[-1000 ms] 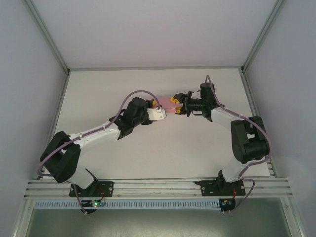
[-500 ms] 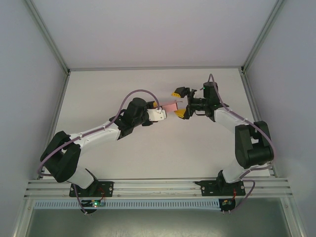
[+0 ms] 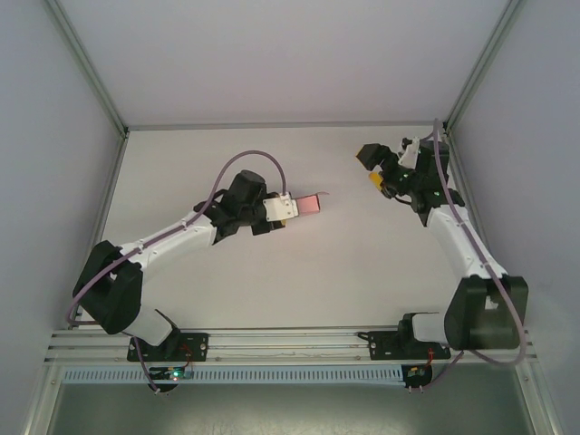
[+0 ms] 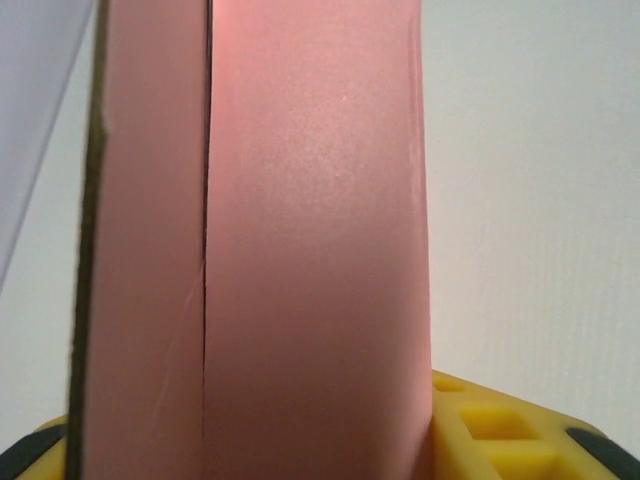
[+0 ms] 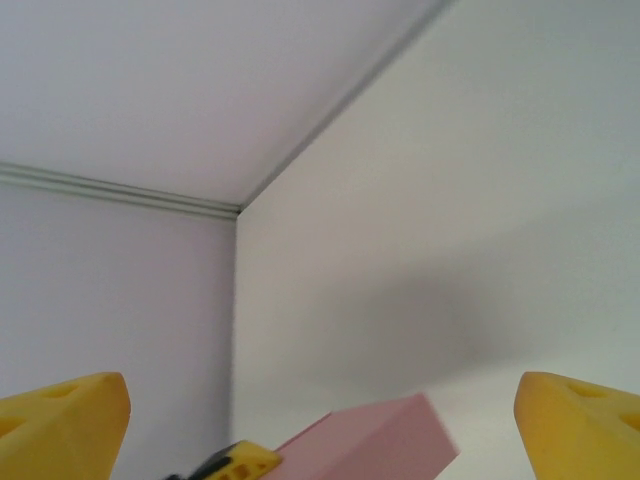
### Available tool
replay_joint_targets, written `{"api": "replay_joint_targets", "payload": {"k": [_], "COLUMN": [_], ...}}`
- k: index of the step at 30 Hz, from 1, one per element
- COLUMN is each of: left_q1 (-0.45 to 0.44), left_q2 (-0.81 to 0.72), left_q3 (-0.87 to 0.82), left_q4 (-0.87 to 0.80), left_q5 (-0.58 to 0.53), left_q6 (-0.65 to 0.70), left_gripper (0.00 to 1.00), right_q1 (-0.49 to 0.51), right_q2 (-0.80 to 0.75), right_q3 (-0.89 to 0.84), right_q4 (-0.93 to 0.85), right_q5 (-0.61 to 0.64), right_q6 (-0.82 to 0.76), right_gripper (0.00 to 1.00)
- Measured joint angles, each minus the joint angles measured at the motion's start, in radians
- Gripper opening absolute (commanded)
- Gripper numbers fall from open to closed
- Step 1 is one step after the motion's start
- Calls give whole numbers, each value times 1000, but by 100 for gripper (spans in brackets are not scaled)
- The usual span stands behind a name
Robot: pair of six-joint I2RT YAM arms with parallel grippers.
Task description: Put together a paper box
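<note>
Holding the paper box (image 3: 311, 203) by one end, the left tool (image 3: 292, 207) is clamped on the pink card. The free end of the box points toward the right side of the tabletop (image 3: 272, 281). The box is over the tabletop near its middle, a little closer to the far edge. It is held well above the surface. In the left wrist view the box runs straight away from the camera, and a seam (image 4: 206, 300) runs along its length where two panels meet.

Further right, the right tool (image 3: 372, 169) is well apart from the box, near the far right corner, with its jaws spread wide. Its wrist camera looks mostly sideways toward the walls, with the box only at the bottom edge of the view.

The step in hand appears to be closing or tucking the free end while the left arm acts as a vise. To do it well, the left tool should grip only firmly enough to stop slipping, since thin card will likely buckle under more force. The right tool would best approach in line with the box's long axis and meet the end flap rather than the side walls. It should press gently so that the seam does not spring open.
</note>
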Motion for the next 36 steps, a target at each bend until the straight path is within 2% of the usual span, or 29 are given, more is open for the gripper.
{"api": "replay_joint_targets", "payload": {"k": [4, 7, 17, 22, 29, 36], "left_q1": [4, 4, 11, 15, 34, 73], "left_q2": [7, 27, 146, 210, 252, 286], "left_q3": [50, 77, 214, 278, 288, 291], "left_q4": [-94, -137, -347, -441, -483, -485], "left_q5": [34, 53, 96, 114, 149, 217], "left_q6": [0, 0, 9, 16, 19, 19], "left_gripper": [23, 23, 25, 25, 25, 25], "right_q1": [0, 0, 23, 116, 220, 365], "right_q2": [-138, -222, -232, -206, -134, -69], "right_q3": [-39, -93, -135, -130, -77, -19], "right_q4": [10, 57, 76, 36, -157, -353], "right_q5": [125, 168, 139, 125, 132, 211], "right_q6": [-183, -247, -379, -479, -658, -845], "right_gripper": [98, 98, 98, 98, 94, 91]}}
